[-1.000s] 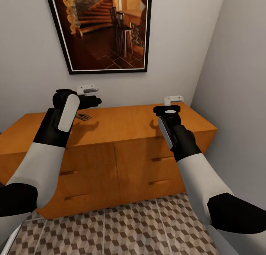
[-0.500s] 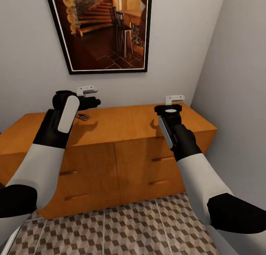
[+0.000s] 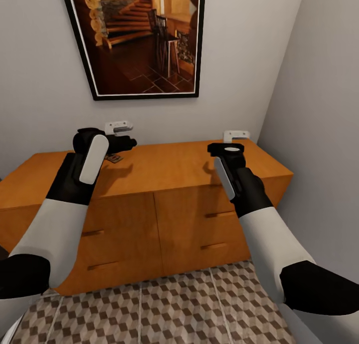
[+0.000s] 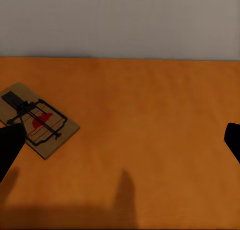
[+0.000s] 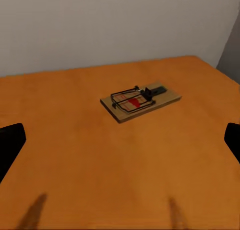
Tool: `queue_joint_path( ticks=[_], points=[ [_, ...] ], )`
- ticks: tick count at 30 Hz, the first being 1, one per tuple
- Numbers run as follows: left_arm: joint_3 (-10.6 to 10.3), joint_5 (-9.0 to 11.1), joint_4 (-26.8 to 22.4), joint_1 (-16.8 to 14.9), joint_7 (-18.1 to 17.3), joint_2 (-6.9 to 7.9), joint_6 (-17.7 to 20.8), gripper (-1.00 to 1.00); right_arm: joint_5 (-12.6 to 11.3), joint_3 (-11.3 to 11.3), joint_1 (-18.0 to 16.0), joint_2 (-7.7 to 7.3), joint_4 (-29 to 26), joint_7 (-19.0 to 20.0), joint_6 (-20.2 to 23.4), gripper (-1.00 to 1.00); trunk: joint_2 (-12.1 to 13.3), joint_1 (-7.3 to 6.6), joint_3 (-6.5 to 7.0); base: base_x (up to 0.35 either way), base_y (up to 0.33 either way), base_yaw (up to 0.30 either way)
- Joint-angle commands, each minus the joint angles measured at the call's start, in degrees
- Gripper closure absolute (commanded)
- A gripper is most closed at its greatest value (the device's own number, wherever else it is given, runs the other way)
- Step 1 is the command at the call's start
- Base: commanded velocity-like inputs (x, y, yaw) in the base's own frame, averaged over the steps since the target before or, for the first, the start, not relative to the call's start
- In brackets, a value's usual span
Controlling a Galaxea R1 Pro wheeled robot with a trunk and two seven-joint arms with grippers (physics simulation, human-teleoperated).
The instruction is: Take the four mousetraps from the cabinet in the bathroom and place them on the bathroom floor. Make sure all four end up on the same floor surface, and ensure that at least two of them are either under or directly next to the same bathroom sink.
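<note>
Head view — mousetrap (image 3: 113, 158) half hidden behind left claw (image 3: 118, 129), on cabinet (image 3: 164, 169).

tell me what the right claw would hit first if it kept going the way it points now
Probably the mousetrap lying flat on the cabinet top: it sits ahead of the open right claw, roughly centred between its fingers. Depth is unclear, so the wood might come first.

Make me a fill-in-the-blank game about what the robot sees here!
1. Each mousetrap lies on top of the orange ____.
2. Above the cabinet hangs a framed ____.
3. The left gripper and right gripper each hold ____.

Answers: cabinet; picture; nothing
</note>
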Motion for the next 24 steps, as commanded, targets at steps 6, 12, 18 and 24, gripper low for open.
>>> queue_joint_path(
  ticks=[6,12,18,24],
  points=[
    [-0.1,0.4,-0.1,0.4,0.6,0.02,0.1,-1.0,-5.5,0.4,-0.1,-0.4,0.0,-0.8,0.3,-1.0,0.0,-0.01,-0.05,0.0,0.0,0.0],
    [1.7,0.3,0.1,0.4,1.8,-0.2,0.0,-1.0,-6.7,0.5,-0.1,-0.32,0.1,-0.7,0.3,-1.0,0.0,-0.01,-0.05,0.0,0.0,0.0],
    [5.9,0.4,0.6,0.3,6.3,-0.64,0.0,-1.0,-7.1,0.6,-0.1,-0.15,0.2,-0.7,0.3,-1.0,0.0,-0.01,-0.05,0.0,0.0,0.0],
    [8.4,0.5,1.2,0.1,13.4,-1.16,0.0,-1.0,-7.2,0.7,-0.1,-0.07,0.2,-0.5,1.2,-1.0,0.0,-0.01,-0.05,0.0,0.0,0.0]
  ],
)
